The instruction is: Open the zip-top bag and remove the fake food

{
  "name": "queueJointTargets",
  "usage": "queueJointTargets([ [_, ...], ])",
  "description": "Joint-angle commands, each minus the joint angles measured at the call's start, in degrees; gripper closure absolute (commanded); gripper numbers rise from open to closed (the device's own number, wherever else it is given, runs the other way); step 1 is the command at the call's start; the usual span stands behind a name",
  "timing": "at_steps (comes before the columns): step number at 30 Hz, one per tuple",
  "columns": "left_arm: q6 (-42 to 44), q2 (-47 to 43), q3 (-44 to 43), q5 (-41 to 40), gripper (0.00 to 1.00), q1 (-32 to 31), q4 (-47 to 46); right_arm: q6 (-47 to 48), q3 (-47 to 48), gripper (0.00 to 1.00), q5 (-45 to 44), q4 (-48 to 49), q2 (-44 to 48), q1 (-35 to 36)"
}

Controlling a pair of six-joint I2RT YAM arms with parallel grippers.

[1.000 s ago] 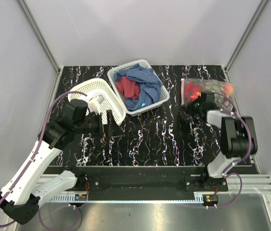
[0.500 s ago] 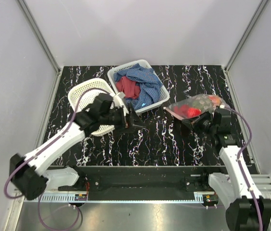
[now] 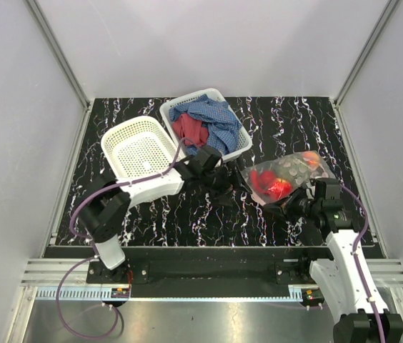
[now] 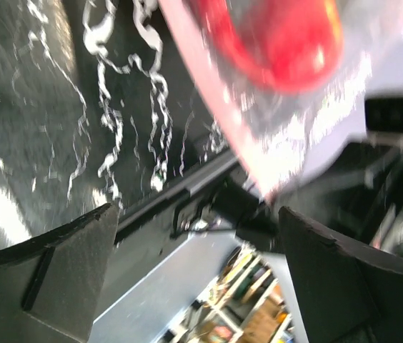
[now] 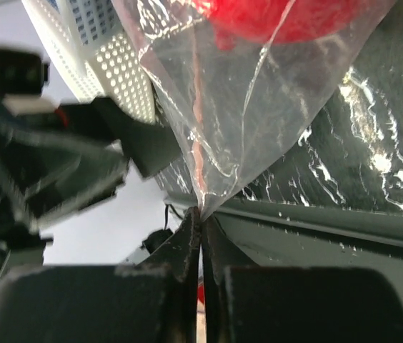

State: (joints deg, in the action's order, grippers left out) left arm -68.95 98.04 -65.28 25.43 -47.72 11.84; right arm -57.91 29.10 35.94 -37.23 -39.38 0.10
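The zip-top bag (image 3: 291, 171) hangs over the black marbled table (image 3: 209, 214) right of centre, near the front corner of the cloth basket (image 3: 239, 148), and is tilted so that its near edge stands highest; whether its low end touches the table cannot be told; it is clear, crinkled plastic printed with pale round dots that show best along its upper right part, and light glints off its creases; the fake food (image 3: 271, 187) lies bunched toward the lower left end as a cluster of glossy red pieces whose separate shapes cannot be made out, with one orange-peach piece (image 3: 313, 156) apart near the upper right corner. The right gripper (image 5: 200, 212) is clenched on the bag's near edge, its two fingers pressed together with a thin fold of plastic pinched between the tips; in the right wrist view the film fans out from that pinch into a wide wrinkled cone, a pinkish line running up its middle and a red piece at the top. The left gripper (image 4: 196, 211) is released, jaws spread wide, just beside the bag's left end with nothing between its fingers (image 4: 66, 271); its wrist view is blurred, showing a round red fruit pressed against the film above the gap. Farther back, an empty white perforated basket (image 3: 141, 146) sits at left; the cloth basket holds a red cloth (image 3: 189, 130) and a blue cloth (image 3: 216, 118).
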Motion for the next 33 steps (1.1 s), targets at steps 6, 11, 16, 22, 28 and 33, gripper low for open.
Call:
queueJointTargets([
  [6, -7.78, 12.68, -8.71, -1.88, 0.17, -2.29, -6.82, 3.50, -2.47, 1.00, 9.67, -3.90, 6.85, 0.25],
  [11, -5.68, 15.95, -12.32, -3.10, 0.35, -2.37, -7.88, 7.28, -0.81, 1.00, 9.41, -8.37, 6.42, 0.25],
  [16, 3.17, 14.12, -15.67, -7.13, 0.84, -2.55, 0.26, 14.83, 4.64, 0.87, 3.89, -16.46, 5.54, 0.17],
  [22, 19.24, 7.00, -16.28, -13.29, 1.00, -2.99, 10.38, 25.99, 16.58, 0.64, -1.83, -23.49, -0.77, 0.25],
  [28, 37.44, 0.05, -20.50, -17.17, 1.00, -3.08, 19.44, 34.17, 28.45, 0.48, -7.63, -22.89, -9.22, 0.25],
  [33, 47.49, -3.98, -22.09, -15.50, 1.00, -3.08, 23.40, 34.18, 31.81, 0.32, -0.01, -11.59, -16.86, 0.17],
])
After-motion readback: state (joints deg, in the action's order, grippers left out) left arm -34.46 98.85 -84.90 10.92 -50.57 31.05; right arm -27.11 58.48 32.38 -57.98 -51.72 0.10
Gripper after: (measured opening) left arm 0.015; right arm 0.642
